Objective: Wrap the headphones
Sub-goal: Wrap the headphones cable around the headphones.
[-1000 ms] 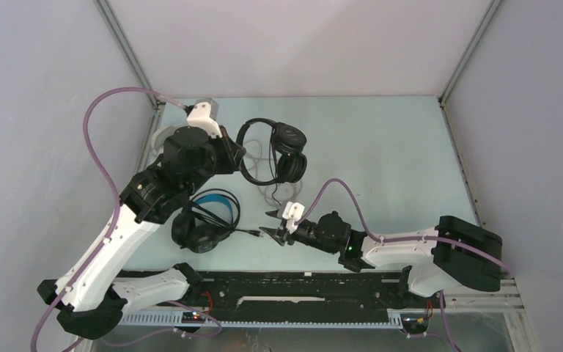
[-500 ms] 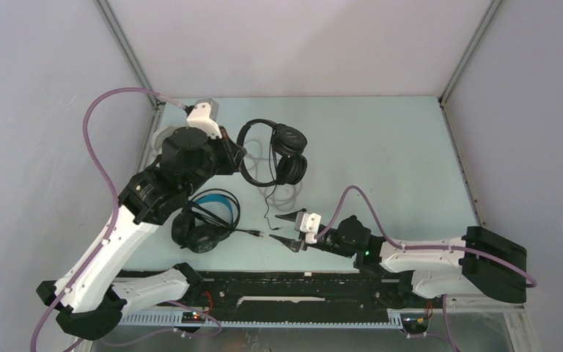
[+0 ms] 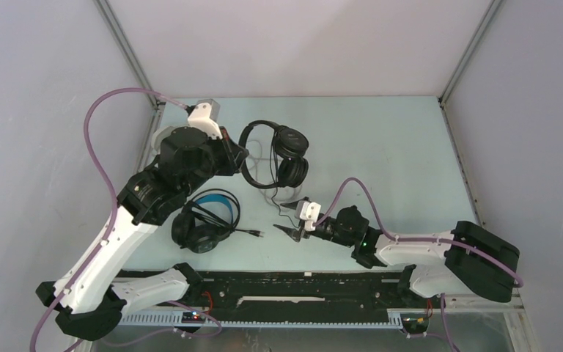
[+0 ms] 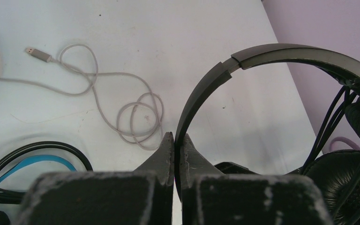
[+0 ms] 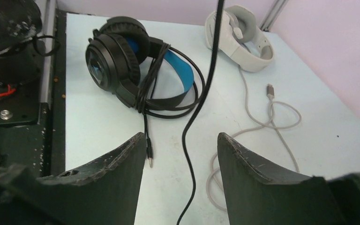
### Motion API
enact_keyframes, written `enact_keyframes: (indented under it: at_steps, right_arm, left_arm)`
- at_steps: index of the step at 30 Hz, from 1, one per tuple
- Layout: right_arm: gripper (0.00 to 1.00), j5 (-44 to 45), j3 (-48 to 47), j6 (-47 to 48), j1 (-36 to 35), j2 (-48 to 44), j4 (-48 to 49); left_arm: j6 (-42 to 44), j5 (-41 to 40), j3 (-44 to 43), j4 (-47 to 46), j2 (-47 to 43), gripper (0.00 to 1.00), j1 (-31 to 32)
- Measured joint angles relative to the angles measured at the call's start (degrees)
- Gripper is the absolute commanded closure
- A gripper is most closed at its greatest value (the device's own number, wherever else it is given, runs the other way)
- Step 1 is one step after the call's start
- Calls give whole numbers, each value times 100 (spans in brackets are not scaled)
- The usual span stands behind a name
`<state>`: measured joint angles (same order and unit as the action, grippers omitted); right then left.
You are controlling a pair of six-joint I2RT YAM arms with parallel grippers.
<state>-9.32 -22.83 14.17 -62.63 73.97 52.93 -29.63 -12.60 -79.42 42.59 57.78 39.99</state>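
With the thin black headphones [image 3: 291,141] being held up over the table [image 3: 388,147] by the left gripper [image 4: 174,138] clamped on the headband [image 4: 262,53], the right gripper [image 5: 180,136] is being closed, empty, astride the dangling cable [image 5: 209,75] for regrasping.

No words, brand names, nos. or signs can be read anywhere here.
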Motion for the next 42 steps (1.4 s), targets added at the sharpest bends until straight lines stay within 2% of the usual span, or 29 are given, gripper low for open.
enact_keyframes:
  at_steps: [6,11,15,20,30,36,42]
  right_arm:
    - [50,-219,31,-90,339,424,249]
    - [73,-411,332,-361,533,1075,863]
    - [77,-586,634,-647,708,1591,1488]
    - [99,-704,761,-841,800,1985,2190]
    - [100,-654,876,-1204,1049,1996,2702]
    - [100,-216,1200,-1591,1510,1720,2734]
    - [100,216,1436,-2015,2009,1235,2667]
  left_arm:
    - [-42,258,-105,-85,-17,100,0]
    - [-190,686,-105,-282,-48,100,-7]
    - [-372,1051,-105,-514,-55,100,-24]
    - [-511,1340,-105,-702,-111,100,-35]
    - [-455,1781,-105,-778,-197,100,-118]
    - [50,2186,-105,-575,-210,100,-247]
    - [444,2203,-105,-260,-345,100,-483]
